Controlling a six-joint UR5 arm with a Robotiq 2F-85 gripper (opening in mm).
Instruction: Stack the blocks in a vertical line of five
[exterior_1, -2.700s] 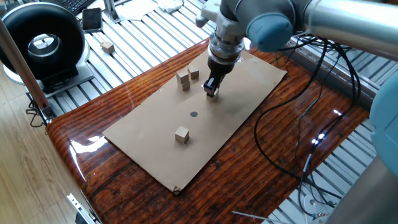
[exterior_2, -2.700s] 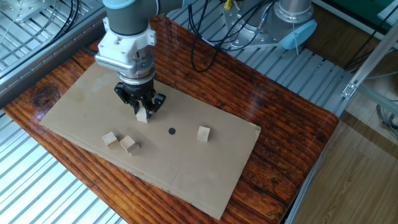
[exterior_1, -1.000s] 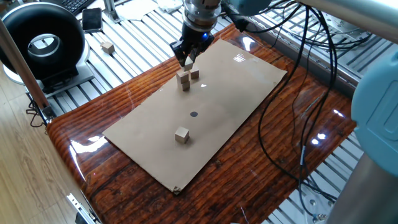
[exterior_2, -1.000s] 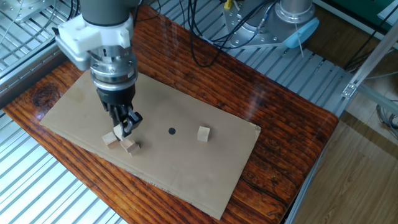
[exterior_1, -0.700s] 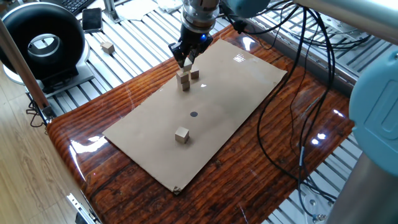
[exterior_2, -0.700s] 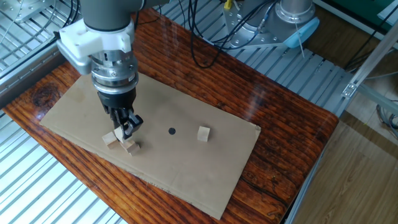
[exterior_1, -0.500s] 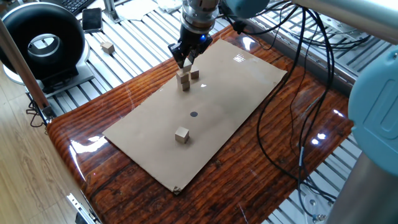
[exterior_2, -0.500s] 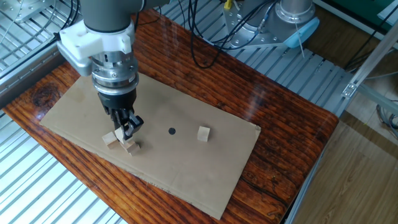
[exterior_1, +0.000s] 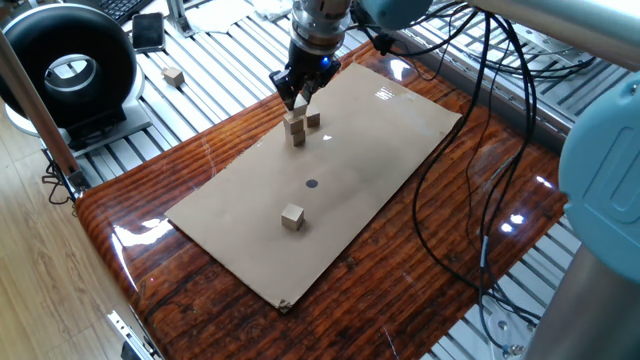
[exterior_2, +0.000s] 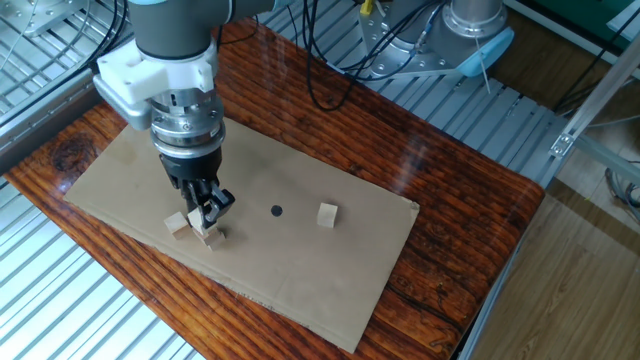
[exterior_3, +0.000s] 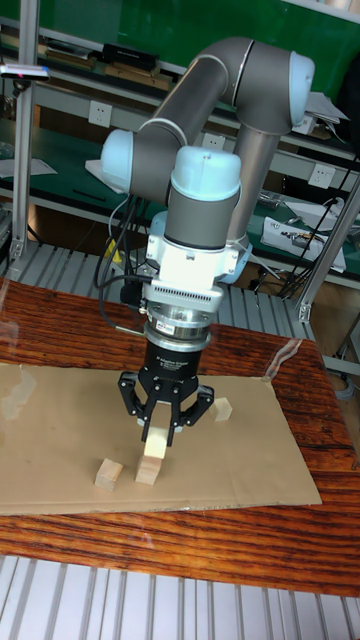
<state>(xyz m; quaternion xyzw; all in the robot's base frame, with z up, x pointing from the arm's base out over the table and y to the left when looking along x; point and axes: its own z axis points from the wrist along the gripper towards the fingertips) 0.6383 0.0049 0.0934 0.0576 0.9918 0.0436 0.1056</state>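
Note:
My gripper (exterior_1: 297, 99) (exterior_2: 206, 212) (exterior_3: 160, 412) is shut on a light-tan wooden block (exterior_3: 157, 413) and holds it upright directly over a stack of two blocks standing on the cardboard sheet. The held block's underside is at the stack's top; I cannot tell whether they touch. A fourth block (exterior_1: 313, 119) (exterior_2: 177, 222) (exterior_3: 107, 447) lies just beside them. One more block (exterior_1: 291, 216) (exterior_2: 327, 214) (exterior_3: 222, 408) sits apart, beyond the black dot (exterior_1: 311, 183).
The cardboard sheet (exterior_1: 380, 130) lies on a glossy wooden table (exterior_1: 200, 290). A tan cube (exterior_1: 174, 75) rests off the table on the metal slats, near a black round device (exterior_1: 68, 70). Cables (exterior_1: 500, 150) hang along the table's right side.
The gripper carried its block from the middle of the cardboard to above the stack near the sheet's end. Over the last second it only edged slightly lower.

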